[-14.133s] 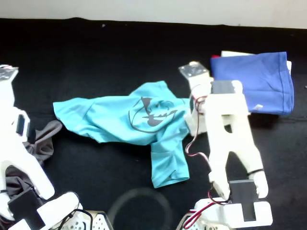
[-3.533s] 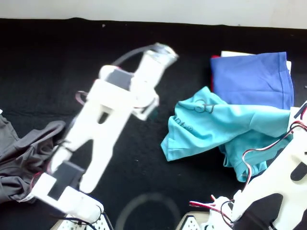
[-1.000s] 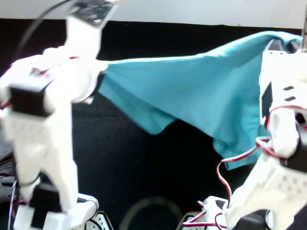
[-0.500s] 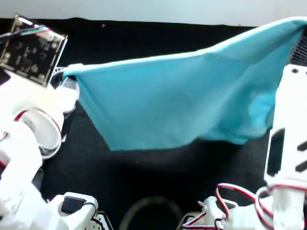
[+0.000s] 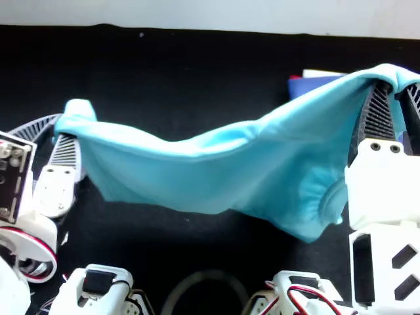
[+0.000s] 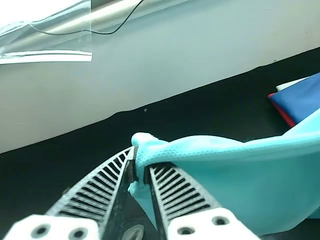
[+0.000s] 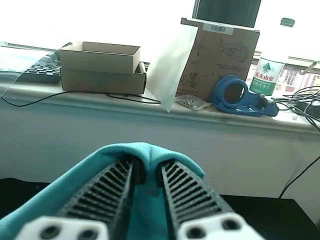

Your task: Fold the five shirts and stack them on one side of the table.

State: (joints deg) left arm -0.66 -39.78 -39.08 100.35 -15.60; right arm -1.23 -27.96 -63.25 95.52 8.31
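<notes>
- Black table (image 5: pixel 164 72) lies below two white arms.
- Left end effector (image 6: pixel 138 162) and right end effector (image 7: pixel 147 167) each pinch tight on an edge of one turquoise fabric shirt (image 5: pixel 216 164), which sags between them.
- One folded blue shirt (image 5: pixel 315 84) lies beside the right end effector.

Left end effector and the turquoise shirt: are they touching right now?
Touching. The left wrist view shows the left end effector pinching a bunched corner of the turquoise shirt between its closed fingers.

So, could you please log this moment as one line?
left gripper: shut on teal shirt | right gripper: shut on teal shirt | state: slung between arms above table | blue shirt: folded on table
</notes>
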